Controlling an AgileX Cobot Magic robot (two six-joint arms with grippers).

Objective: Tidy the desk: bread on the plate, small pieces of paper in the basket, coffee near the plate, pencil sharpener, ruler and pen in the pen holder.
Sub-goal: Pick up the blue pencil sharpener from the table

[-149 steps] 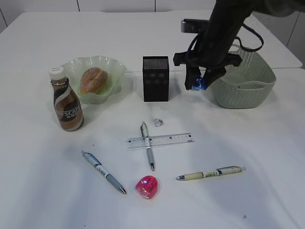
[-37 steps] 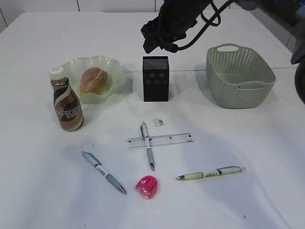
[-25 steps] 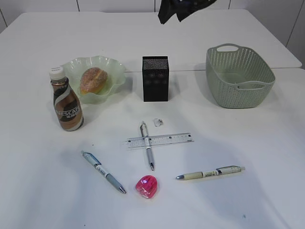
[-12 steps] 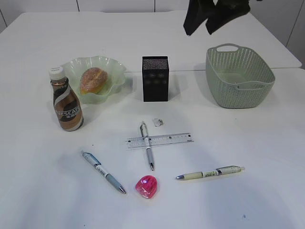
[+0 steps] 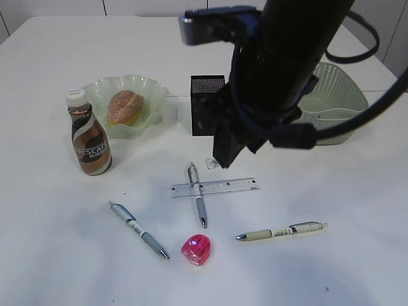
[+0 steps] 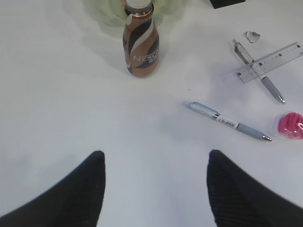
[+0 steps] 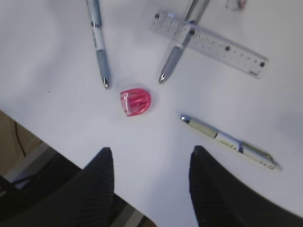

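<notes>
Both grippers (image 6: 154, 189) (image 7: 150, 182) are held open, ribbed black fingers empty; glossy pink sharpener (image 7: 136, 101) is seen near the desk's (image 5: 51, 255) front edge.

The right arm (image 5: 274, 76), previously at the far edge of the desk, has risen and moved to the middle, now covering part of the pen holder (image 5: 203, 95) and basket (image 5: 344, 102). The blue object it carried is gone.

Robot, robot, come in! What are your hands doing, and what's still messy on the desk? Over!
Both grippers, left and right, open, empty. Bread on plate, coffee beside it. Ruler, three pens, pink sharpener still loose. Ruler lies across one pen.
</notes>
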